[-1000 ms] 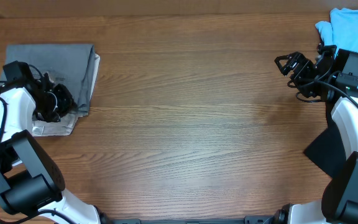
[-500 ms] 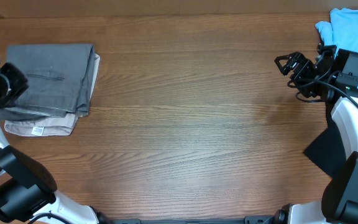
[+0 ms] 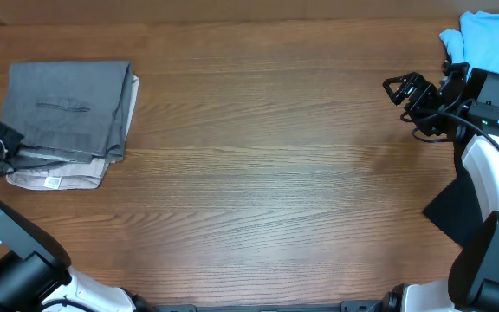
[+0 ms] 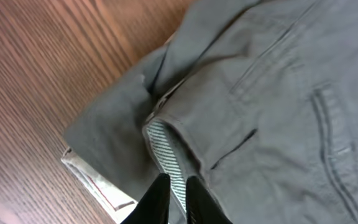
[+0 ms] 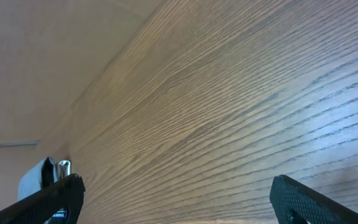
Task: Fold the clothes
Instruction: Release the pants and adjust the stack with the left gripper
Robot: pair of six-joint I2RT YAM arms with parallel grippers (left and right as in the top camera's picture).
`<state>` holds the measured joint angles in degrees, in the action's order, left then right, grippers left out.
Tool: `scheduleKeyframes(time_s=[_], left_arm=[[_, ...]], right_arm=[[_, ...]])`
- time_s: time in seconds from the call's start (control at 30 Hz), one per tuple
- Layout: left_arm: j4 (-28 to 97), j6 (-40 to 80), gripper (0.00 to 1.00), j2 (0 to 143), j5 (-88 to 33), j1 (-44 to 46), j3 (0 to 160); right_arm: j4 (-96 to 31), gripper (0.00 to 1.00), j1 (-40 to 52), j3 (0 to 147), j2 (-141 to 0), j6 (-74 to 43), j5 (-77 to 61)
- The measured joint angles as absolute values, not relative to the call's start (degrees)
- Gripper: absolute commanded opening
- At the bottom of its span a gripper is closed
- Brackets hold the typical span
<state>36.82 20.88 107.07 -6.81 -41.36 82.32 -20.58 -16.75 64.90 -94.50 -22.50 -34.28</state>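
Brown wood-grain desk [image 3: 258, 173], full-width, with a plain pale surface beyond its edge in the right wrist view. Dark grey woven shorts [image 3: 68, 108] lie at the desk's left end, folded into a flat rectangle with the slit pocket uppermost, stacked on pale beige shorts [image 3: 59, 179]. Left pincer [image 4: 175, 193] narrow, at the stack's corner; right pincer [image 3: 403, 88] wide over bare wood, near a light-blue shirt [image 3: 492, 39].

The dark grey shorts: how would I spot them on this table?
Go to the wooden table's left end in the overhead view. The dark grey shorts lie folded on top, unlike the beige shorts with a white tag beneath.
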Motion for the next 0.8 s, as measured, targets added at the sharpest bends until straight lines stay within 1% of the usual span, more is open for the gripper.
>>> scheduleKeyframes(time_s=[0.17, 0.2, 0.27, 0.37, 0.5, 0.63, 0.8], left_arm=[[33.61, 21.06, 0.13, 107.50, -6.61, -41.34, 79.29], [33.43, 21.06, 0.12, 107.94, -6.52, -41.34, 79.07], [33.39, 21.12, 0.05, 108.99, -6.33, -41.34, 78.98], [34.22, 21.08, 0.04, 110.06, -6.11, -41.34, 78.87], [39.88, 21.10, 0.04, 110.06, -6.55, -41.34, 79.55], [48.95, 21.17, 0.04, 109.34, -8.03, -41.34, 84.84], [53.45, 21.34, 0.05, 102.61, -13.19, -40.88, 92.38]], right_arm=[[-20.56, 1.00, -16.78, 64.90, -94.50, -22.50, -34.28], [-20.56, 1.00, -16.75, 64.90, -94.50, -22.50, -34.28], [-20.62, 1.00, -16.75, 64.90, -94.50, -22.48, -34.28], [-20.58, 1.00, -16.75, 64.90, -94.50, -22.48, -34.28], [-20.58, 1.00, -16.75, 64.90, -94.50, -22.48, -34.30], [-20.56, 1.00, -16.75, 64.90, -94.50, -22.48, -34.26], [-20.56, 1.00, -16.78, 64.90, -94.50, -22.50, -34.28]])
